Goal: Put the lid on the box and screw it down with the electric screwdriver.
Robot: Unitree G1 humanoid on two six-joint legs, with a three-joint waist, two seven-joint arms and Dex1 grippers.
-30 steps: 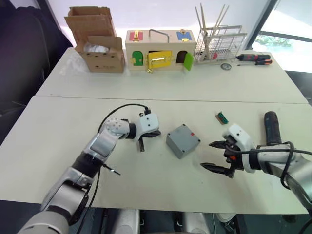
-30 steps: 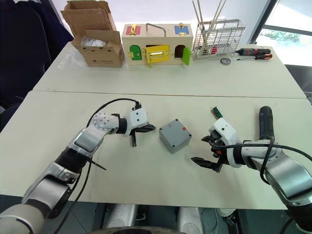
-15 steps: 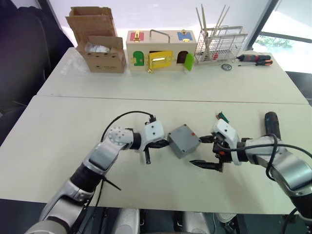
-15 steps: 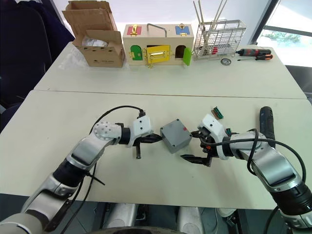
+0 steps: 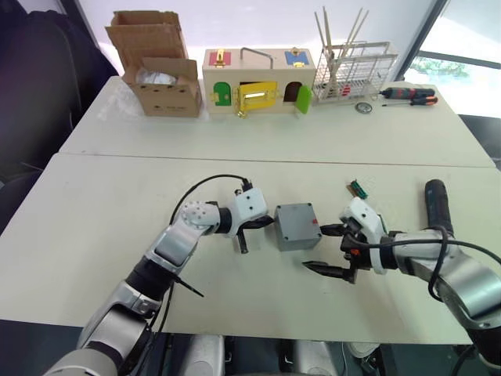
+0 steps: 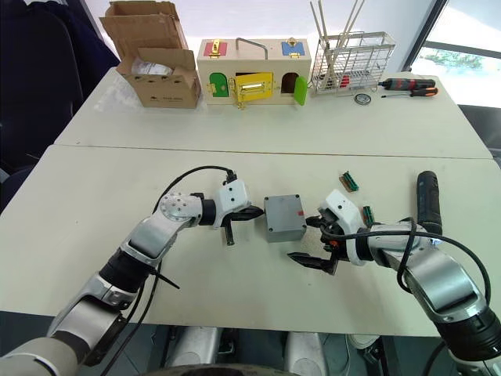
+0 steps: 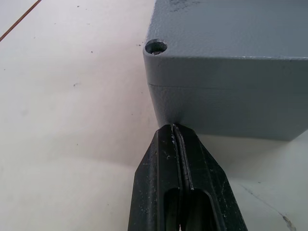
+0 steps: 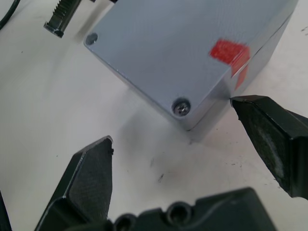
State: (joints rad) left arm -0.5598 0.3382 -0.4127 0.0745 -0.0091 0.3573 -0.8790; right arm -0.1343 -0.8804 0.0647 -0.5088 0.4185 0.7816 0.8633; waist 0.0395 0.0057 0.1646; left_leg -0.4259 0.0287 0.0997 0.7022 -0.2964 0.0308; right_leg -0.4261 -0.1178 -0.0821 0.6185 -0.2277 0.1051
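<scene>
Fingers pressed together, the left gripper (image 7: 175, 132) noses the box (image 5: 297, 225) at its 9 o'clock side; the right gripper (image 5: 329, 249), fingers spread, waits at its 4 o'clock corner. The lid (image 8: 159, 53) already sits on top, with one screw visible in a corner hole. The electric screwdriver (image 5: 436, 206) lies at 3 o'clock, well apart. Best practice now: brace the box squarely before fetching the tool.

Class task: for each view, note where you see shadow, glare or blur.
Left eye view: bright glare from the window at upper right. Left wrist view: the box casts a soft shadow on the table. Right wrist view: the near black fingers look blurred.
</scene>
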